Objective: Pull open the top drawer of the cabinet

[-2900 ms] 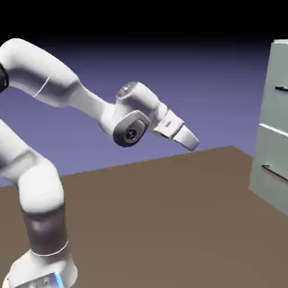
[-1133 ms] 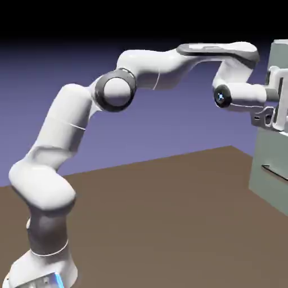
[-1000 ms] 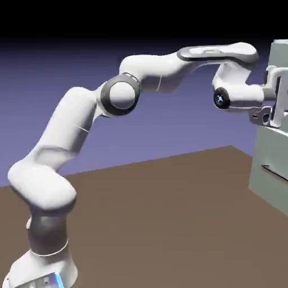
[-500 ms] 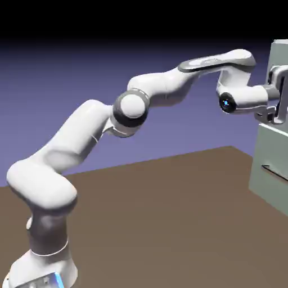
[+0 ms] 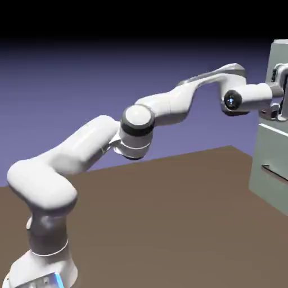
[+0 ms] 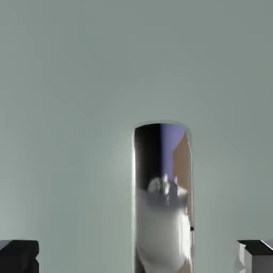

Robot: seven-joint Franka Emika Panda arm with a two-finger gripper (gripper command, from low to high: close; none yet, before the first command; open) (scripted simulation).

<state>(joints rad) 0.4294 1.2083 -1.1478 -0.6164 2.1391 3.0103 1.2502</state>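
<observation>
1. In the hand view, your claw's (image 6: 136,256) left finger tip (image 6: 18,256) sits at the bottom left corner, well apart from its partner: the jaws stand wide, holding nothing.
2. Between the tips, dead ahead, the top drawer's handle (image 6: 162,197) shows as a shiny bar whose long axis runs up the frame, crossing the jaw gap.
3. Right finger tip (image 6: 257,256) flanks it.
4. In the exterior view, the claw (image 5: 279,107) is hard against the top drawer (image 5: 279,79) of the cabinet (image 5: 270,169); I judge closing comes next.
</observation>
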